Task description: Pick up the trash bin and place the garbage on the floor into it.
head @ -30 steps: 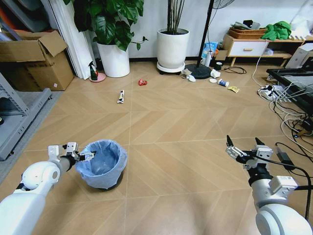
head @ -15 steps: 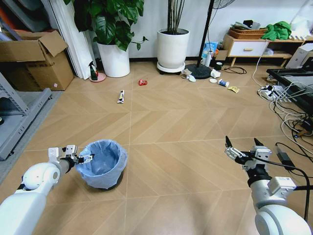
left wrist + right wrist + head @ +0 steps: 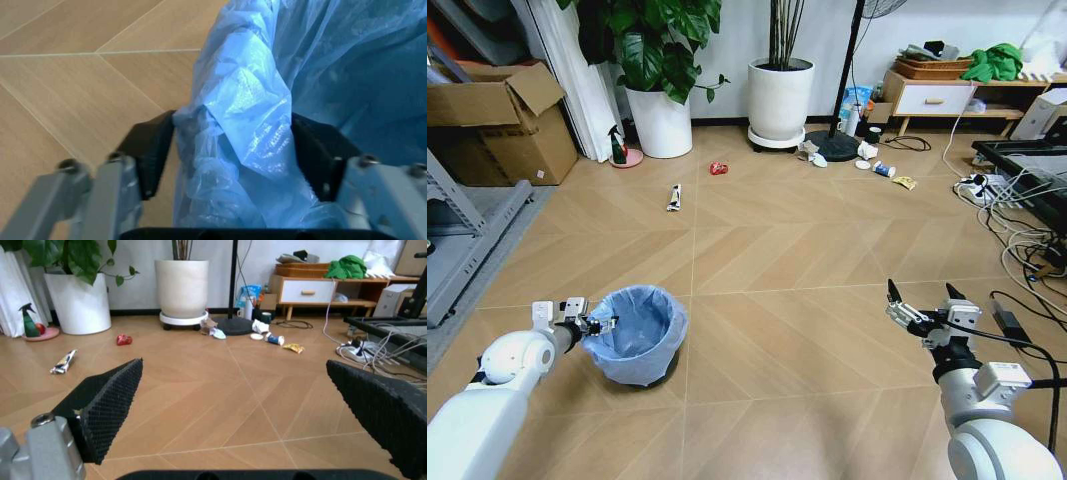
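The trash bin (image 3: 637,340), dark and lined with a crinkly blue bag, stands on the floor (image 3: 797,260) at the near left. My left gripper (image 3: 603,324) is at its near-left rim. In the left wrist view, the left gripper (image 3: 233,145) is closing, its black pads on either side of the bunched bag over the rim (image 3: 227,130). My right gripper (image 3: 921,300) hangs open above bare tiles at the near right. The garbage lies far off: a red wrapper (image 3: 718,168), a black-white tube (image 3: 674,197), crumpled paper (image 3: 808,152), a white cup (image 3: 867,150), a carton (image 3: 883,169) and a yellow scrap (image 3: 905,182).
Two white plant pots (image 3: 779,98) and a fan stand base (image 3: 831,146) stand along the back wall. Cardboard boxes (image 3: 497,120) and a grey shelf (image 3: 457,250) line the left. Cables and a power strip (image 3: 987,190) sprawl at the right, by a low cabinet (image 3: 937,98).
My left wrist has crept slightly right and down against the bin's rim. The bin, the litter and the right arm stay where they were.
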Robot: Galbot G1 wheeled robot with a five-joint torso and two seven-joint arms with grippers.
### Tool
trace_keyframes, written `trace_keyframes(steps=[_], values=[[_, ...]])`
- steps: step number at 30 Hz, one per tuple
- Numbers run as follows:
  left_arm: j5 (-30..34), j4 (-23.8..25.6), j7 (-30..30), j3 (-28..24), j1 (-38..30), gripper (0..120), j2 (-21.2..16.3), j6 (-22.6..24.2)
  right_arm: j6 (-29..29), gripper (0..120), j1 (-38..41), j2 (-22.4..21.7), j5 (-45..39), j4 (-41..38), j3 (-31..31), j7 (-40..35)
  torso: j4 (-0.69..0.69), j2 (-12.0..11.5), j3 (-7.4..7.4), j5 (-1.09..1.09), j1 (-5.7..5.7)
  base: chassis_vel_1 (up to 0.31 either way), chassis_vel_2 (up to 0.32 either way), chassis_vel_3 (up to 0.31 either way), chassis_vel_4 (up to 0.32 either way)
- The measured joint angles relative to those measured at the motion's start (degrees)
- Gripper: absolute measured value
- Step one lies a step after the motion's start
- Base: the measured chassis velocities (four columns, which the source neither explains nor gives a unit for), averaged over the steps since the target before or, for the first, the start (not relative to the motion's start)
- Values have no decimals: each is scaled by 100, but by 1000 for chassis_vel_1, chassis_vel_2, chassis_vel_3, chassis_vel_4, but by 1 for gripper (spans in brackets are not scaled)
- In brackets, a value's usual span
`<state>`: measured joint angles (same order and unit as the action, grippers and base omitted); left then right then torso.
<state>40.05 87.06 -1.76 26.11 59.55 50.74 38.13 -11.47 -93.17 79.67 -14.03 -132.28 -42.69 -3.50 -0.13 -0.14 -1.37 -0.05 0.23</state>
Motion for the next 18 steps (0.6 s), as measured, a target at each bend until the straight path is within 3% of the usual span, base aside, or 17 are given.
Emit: trace_keyframes(steps=[6, 13, 18], values=[[-1, -24, -7, -33, -12, 41, 10, -37, 11, 100, 21, 4, 0, 21, 0, 2, 0, 0, 0, 0, 0, 0, 0, 0, 0], [-105, -114, -2, -83, -60, 10, 61, -166, 16, 100, 55, -7, -8, 40, -9, 2, 0, 0, 0, 0, 0, 0, 0, 0, 0], [-97, -123, 56, -96, -73, 0, 118, -219, 16, 100, 66, -9, -18, 45, -5, -3, 0, 0, 0, -1, 0, 0, 0, 0, 0]])
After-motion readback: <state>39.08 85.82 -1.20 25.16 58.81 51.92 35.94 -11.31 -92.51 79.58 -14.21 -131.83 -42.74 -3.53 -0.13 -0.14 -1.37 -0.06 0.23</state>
